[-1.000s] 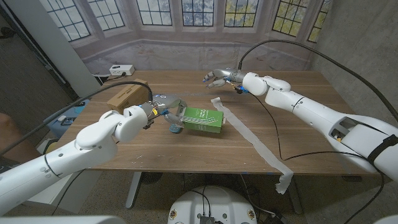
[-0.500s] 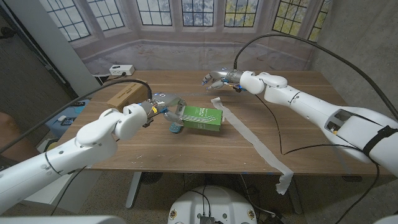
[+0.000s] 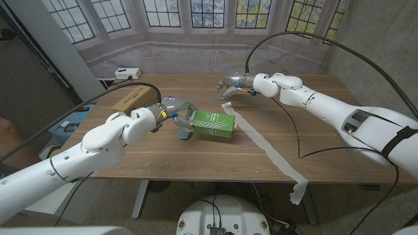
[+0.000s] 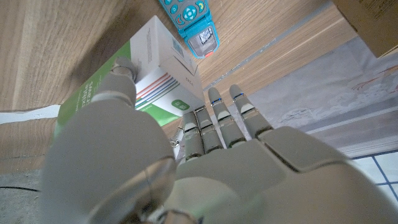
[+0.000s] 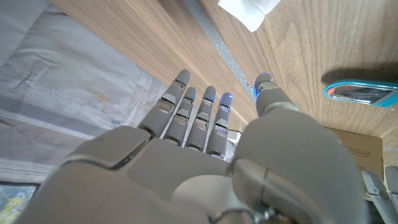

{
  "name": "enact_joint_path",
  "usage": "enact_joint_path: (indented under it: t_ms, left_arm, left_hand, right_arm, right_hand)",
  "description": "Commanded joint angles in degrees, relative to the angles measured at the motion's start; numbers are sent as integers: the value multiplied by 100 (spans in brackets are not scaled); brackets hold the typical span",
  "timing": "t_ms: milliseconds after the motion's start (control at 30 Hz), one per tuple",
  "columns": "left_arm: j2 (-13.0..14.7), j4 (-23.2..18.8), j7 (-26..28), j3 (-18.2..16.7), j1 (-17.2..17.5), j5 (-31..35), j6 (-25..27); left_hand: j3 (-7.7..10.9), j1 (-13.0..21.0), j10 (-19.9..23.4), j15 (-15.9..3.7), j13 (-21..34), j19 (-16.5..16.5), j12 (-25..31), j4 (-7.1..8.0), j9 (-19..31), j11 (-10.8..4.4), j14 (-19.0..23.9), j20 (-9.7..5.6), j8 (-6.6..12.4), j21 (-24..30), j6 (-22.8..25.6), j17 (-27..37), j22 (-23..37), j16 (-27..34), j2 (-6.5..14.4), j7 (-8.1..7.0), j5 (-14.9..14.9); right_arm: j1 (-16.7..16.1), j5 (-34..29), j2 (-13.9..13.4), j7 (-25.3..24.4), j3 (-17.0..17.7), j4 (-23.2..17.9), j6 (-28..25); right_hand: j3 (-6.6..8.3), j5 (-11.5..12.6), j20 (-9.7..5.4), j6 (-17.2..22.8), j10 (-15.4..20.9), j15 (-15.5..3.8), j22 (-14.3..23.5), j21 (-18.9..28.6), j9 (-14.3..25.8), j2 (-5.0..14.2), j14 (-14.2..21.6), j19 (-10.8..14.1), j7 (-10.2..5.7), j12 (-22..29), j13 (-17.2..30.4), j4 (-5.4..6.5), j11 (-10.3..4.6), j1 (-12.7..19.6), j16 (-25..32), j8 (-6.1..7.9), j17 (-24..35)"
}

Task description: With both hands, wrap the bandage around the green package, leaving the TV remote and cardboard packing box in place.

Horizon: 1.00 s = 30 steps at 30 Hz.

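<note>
Looking down from the head view, the left hand [image 3: 175, 111] grips the near-left end of the green package [image 3: 213, 124], which is held above the wooden table [image 3: 163, 153]; the TV remote [image 3: 185, 135] peeks out just beside the package at that same end, and the cardboard packing box [image 3: 132, 100] lies beyond the left hand, apart from the package. The bandage [image 3: 261, 145] starts just past the package's far-right corner and trails away from it over the table's front edge. The right hand [image 3: 234, 83] hovers beyond the package with its fingers spread, holding nothing, near the bandage's end but not touching it. In the left wrist view, the left hand [image 4: 186, 168] has its thumb pressed on the green package [image 4: 134, 68] and its fingers [image 4: 217, 118] over the box's end, with the TV remote [image 4: 193, 25] just beside the package. In the right wrist view, the right hand [image 5: 211, 168] is released, fingers [image 5: 199, 115] extended and apart; the bandage [image 5: 249, 9] end lies past the fingertips, and the TV remote [image 5: 360, 93] shows by the cardboard packing box [image 5: 364, 155].
</note>
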Motion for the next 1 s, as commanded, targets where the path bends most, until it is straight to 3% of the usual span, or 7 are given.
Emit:
enact_joint_path:
  t_ms: [33,600,1000]
  left_arm:
    - [-38,-38,-68,65,-65,57,4]
    - [-95,-35,-73,108,-75,125,-10]
    - [-141,13,-97,142,-126,141,-79]
  left_hand:
    - [21,193,54,-24,18,-29,41,35,19,-45,33,-41,213,-28,354,28,21,-33,225,-161,32]
    - [12,213,63,-23,44,-58,43,27,22,-11,37,-46,250,-39,364,56,19,-42,241,-151,35]
    - [21,214,63,-34,60,-65,41,30,22,-17,48,-66,273,-41,370,66,18,-58,252,-151,39]
  right_arm:
    - [35,-253,-38,181,-118,39,-176]
    - [-91,-356,0,53,-222,151,-358]
    - [-51,-371,185,-185,-336,481,-370]
  right_hand:
    - [-34,38,-178,112,97,-652,20,9,26,-31,77,39,-20,45,33,16,-2,88,5,52,31]
    - [-85,57,-246,530,530,-776,29,34,32,-78,348,209,-73,158,56,43,-96,279,76,138,76]
    - [-92,69,-282,709,712,-868,33,45,33,-89,494,304,-148,192,60,38,-181,430,113,165,96]
